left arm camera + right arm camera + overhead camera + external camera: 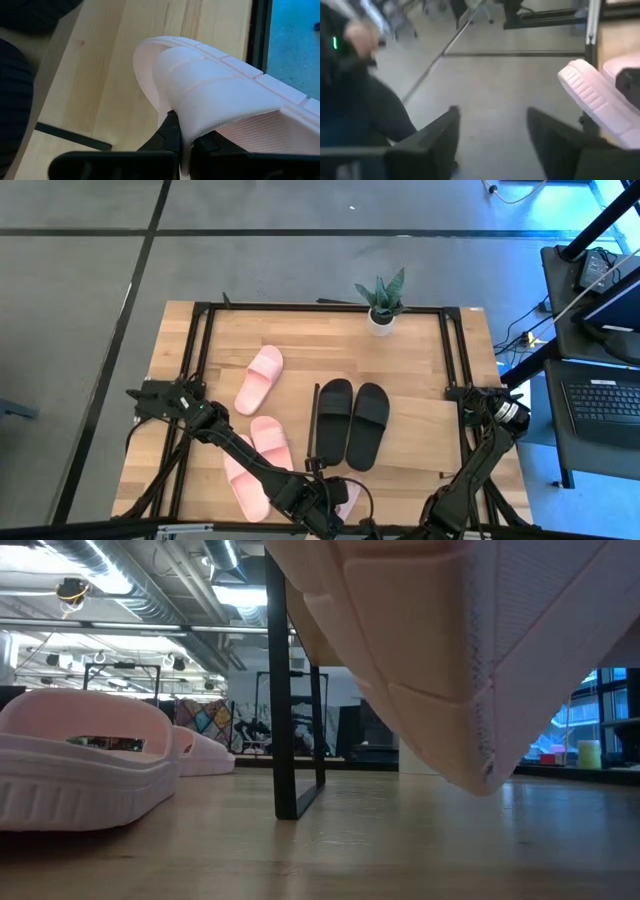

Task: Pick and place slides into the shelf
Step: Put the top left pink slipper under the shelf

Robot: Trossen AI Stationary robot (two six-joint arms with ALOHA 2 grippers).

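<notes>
Gripping a pink slide (pixel 210 95) by its strap, left tool (pixel 182 142) clamped shut — slide's heel cropped, right tool (pixel 492 132) open, empty.

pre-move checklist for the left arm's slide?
1. Left gripper shut on pink slide: ok.
2. Slide lifted off the table, seen in the low view: ok.
3. Free space on shelf beside the black slides: ok.
4. Right gripper open, in motion off the table's near right edge: ok.
5. Grip only pinches the strap edge, firmness: cannot tell.
</notes>
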